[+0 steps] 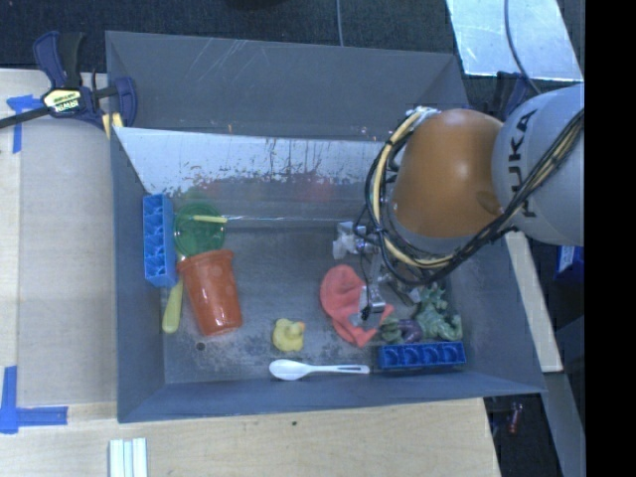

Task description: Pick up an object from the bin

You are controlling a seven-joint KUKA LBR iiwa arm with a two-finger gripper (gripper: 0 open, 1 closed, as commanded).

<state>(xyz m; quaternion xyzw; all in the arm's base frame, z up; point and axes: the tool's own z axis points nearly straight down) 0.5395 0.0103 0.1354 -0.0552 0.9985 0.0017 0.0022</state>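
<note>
The arm [542,167] comes in from the right, its orange cover [447,172] ringed with cables above the right half of the grey bin [298,97]; below that cover the gripper [374,304] is down near the floor, at the right edge of a soft red, rounded thing [341,301] that lies right of the bin's middle; it seems to touch that edge, though whether it is open or closed, and whether it has hold of anything, cannot be told from this angle; just right of the gripper lies a green, leafy toy [437,314], and in front of both, by the near wall, a blue studded brick [422,356]; a white spoon [316,369] lies along the near wall, left of the brick; a small yellow duck [288,335] sits just above its bowl; well apart, at the left side, an orange cup [211,291] lies on its side with a green cup [197,229] behind it; a long blue block [156,238] lies along the left wall; a yellow stick [173,309] lies beside the orange cup.
</note>
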